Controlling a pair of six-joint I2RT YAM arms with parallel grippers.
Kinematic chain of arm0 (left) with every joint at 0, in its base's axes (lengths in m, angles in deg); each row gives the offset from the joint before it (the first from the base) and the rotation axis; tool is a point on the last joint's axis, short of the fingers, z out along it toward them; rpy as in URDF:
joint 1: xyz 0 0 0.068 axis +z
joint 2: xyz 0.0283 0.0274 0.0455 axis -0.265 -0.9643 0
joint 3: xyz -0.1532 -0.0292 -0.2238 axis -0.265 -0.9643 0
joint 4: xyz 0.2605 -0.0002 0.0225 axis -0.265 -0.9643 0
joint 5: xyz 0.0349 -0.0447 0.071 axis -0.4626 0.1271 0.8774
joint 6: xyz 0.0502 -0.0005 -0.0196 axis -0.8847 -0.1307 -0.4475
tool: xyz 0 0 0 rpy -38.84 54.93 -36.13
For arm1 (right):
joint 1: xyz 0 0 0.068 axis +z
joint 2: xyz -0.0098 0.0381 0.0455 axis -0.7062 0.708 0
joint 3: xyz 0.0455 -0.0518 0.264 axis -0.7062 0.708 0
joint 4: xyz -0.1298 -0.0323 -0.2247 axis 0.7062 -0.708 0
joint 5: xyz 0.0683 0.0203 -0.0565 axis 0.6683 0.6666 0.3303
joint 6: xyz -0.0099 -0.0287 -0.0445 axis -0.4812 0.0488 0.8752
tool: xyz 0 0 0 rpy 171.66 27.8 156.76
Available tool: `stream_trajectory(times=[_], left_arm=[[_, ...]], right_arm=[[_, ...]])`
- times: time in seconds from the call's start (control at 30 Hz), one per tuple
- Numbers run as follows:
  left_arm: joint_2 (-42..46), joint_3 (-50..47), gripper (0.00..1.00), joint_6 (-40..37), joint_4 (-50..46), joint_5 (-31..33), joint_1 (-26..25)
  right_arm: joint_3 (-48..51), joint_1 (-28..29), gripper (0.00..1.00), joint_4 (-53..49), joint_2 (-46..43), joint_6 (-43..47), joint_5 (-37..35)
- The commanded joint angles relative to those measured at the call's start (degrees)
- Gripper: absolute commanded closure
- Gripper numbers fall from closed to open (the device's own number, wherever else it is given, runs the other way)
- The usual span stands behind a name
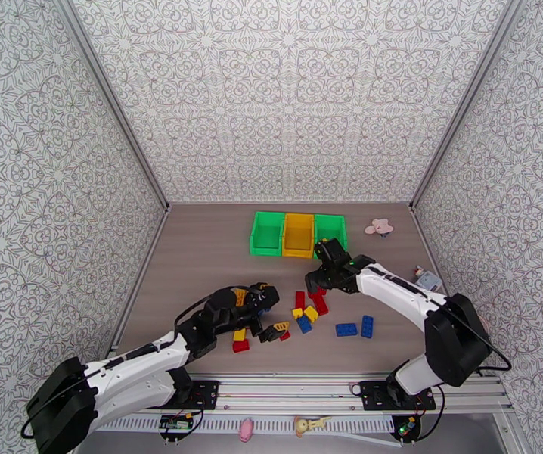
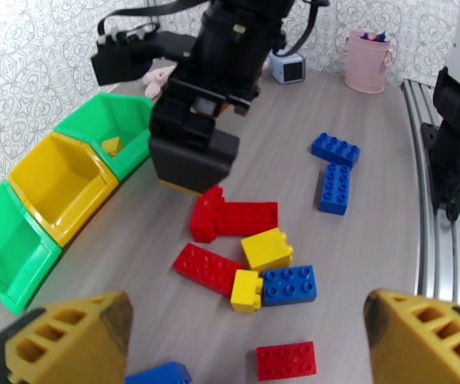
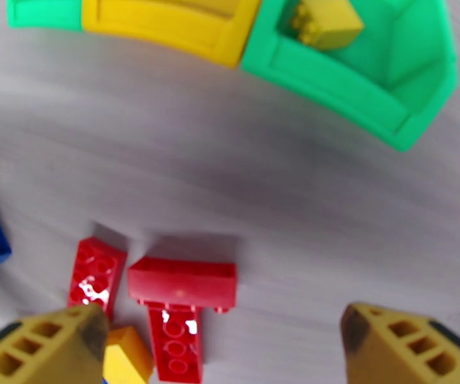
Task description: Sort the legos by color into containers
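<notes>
The containers stand joined at the back: a green bin (image 1: 266,232), a yellow bin (image 1: 298,234) and a green bin (image 1: 332,228). One yellow brick (image 3: 326,20) lies in the right green bin (image 3: 384,84). Red, yellow and blue legos are scattered mid-table, among them two red bricks (image 2: 233,219) touching, a yellow brick (image 2: 267,248) and a pair of blue bricks (image 2: 336,168). My right gripper (image 1: 315,285) hangs open just above the red bricks (image 3: 182,283), with nothing between its fingers. To the left of the pile, my left gripper (image 1: 271,308) is open and holds nothing, its fingertips (image 2: 70,340) low over the table.
A pink flower toy (image 1: 380,227) lies right of the bins. A pink cup (image 2: 366,59) and a small white and blue box (image 1: 426,280) sit near the right wall. A metal rail (image 1: 309,387) runs along the near edge.
</notes>
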Motion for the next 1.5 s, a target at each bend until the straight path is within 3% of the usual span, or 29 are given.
stream_trajectory(times=[0.0, 0.4, 0.77, 1.0, 1.27, 1.47], left_arm=[[-0.1, -1.0, 0.00, -0.4, -1.3, -0.4, 0.5], [-2.7, -1.4, 0.00, -0.6, 0.8, -0.3, 0.4], [-3.5, -1.1, 0.00, -0.9, 1.4, -0.3, 0.4], [-3.5, -1.0, 0.00, -0.5, 1.5, -0.5, 0.3], [-2.5, -1.1, 0.00, 0.2, 2.5, 1.1, 0.4], [-3.2, -1.0, 0.00, 2.0, 6.4, 6.4, 0.2]], right_arm=[[-3.2, 0.6, 0.01, -1.7, 4.4, -0.1, 1.1], [-5.7, 0.8, 0.10, -2.2, 11.7, 0.6, 2.7], [-5.4, 0.9, 0.30, -1.9, 12.9, 0.0, 3.0], [-4.9, 0.9, 0.53, -2.0, 10.4, -0.2, 1.8], [-3.9, 0.9, 0.58, 4.0, 2.7, -2.1, -0.8], [-5.3, 0.8, 0.60, 12.7, -0.2, -3.8, -2.0]])
